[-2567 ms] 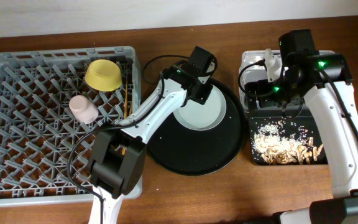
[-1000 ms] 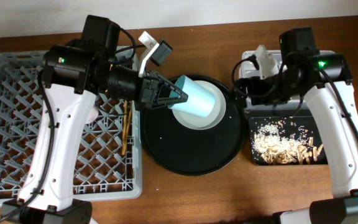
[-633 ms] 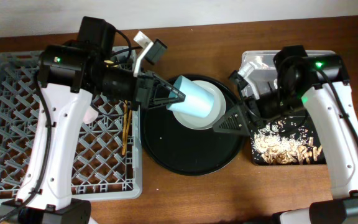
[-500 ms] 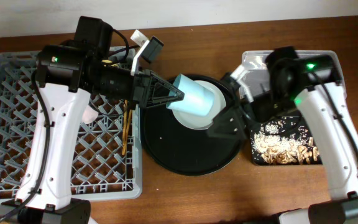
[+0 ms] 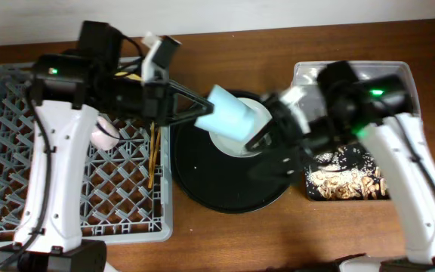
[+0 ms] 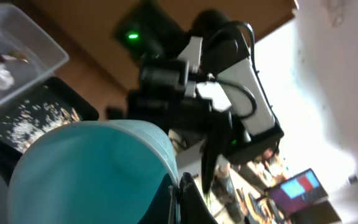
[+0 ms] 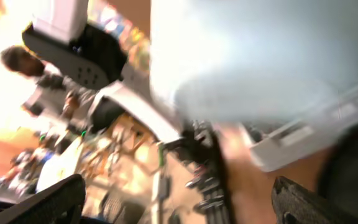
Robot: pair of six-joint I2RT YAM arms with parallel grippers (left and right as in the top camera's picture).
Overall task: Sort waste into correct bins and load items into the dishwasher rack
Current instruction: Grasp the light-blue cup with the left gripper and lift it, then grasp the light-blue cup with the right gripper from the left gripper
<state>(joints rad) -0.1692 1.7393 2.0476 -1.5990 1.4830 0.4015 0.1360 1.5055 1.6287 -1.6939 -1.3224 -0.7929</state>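
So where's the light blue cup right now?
Overhead view, mid-table: the light blue cup is pinched in the left gripper, tipped sideways over the pale grey plate on the round black tray, right of the dishwasher rack.

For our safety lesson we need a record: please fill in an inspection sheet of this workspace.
Surface: brown wooden table.
Job's things: light blue cup held over pale grey round plate; pink cup and thin wooden chopsticks in large grey plastic rack; beige food scraps in shallow black rectangular tray.
Clutter: large round black tray under plate.
Claws: left claw shut on light blue cup; right claw open.
Cables: black cables behind left claw.
Surroundings: pale wall.
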